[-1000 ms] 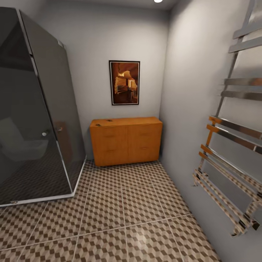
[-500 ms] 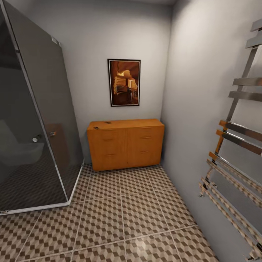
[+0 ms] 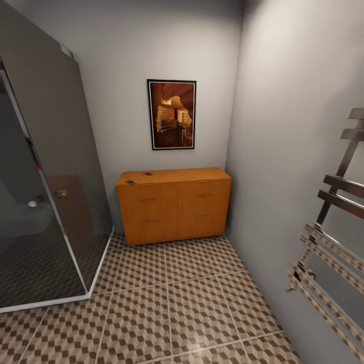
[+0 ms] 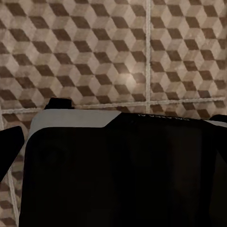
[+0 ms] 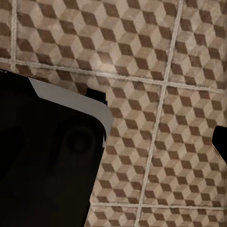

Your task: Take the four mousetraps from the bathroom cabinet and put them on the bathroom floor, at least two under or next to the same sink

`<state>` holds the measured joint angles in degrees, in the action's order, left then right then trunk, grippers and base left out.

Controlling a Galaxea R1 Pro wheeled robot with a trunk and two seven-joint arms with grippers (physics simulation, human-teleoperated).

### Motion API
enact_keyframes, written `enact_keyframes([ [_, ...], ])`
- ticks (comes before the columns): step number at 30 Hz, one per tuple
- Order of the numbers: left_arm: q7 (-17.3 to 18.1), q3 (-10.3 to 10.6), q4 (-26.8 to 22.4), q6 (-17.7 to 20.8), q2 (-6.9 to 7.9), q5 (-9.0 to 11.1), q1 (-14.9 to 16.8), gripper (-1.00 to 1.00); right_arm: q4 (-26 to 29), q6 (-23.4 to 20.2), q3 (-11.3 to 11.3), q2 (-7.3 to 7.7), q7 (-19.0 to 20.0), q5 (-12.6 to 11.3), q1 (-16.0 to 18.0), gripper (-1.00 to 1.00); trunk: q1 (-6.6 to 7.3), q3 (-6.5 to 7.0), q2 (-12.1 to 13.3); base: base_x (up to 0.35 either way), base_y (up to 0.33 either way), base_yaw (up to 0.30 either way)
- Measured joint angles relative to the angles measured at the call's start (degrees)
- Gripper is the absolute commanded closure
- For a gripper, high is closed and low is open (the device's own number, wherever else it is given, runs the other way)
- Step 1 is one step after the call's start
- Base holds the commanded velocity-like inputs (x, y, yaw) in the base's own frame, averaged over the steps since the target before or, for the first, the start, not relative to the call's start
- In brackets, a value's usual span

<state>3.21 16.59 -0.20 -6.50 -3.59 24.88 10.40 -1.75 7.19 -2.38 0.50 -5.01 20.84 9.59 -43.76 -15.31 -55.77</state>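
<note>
One shower enclosure (image 3: 45,177) beside cabinet (image 3: 174,205)

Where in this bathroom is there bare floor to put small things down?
The patterned bathroom floor lies bare between the glass shower enclosure and the wall with the towel rail, right up to the cabinet. The cabinet's top has small dark items near its left end; the rest looks free.

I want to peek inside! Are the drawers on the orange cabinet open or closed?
Closed. Every drawer front on the cabinet sits flush, with no gaps or pulled-out fronts.
</note>
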Motion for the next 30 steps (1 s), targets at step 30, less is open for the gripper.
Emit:
enact_keyframes([
  [30,0.00,-0.03,0.00,-0.03,0.00,0.00,0.00,-1.00,0.01,0.06,0.00,0.02,0.00,-0.03,0.00,-1.00,0.00,0.00,0.00,0.322,-0.002,0.000],
])
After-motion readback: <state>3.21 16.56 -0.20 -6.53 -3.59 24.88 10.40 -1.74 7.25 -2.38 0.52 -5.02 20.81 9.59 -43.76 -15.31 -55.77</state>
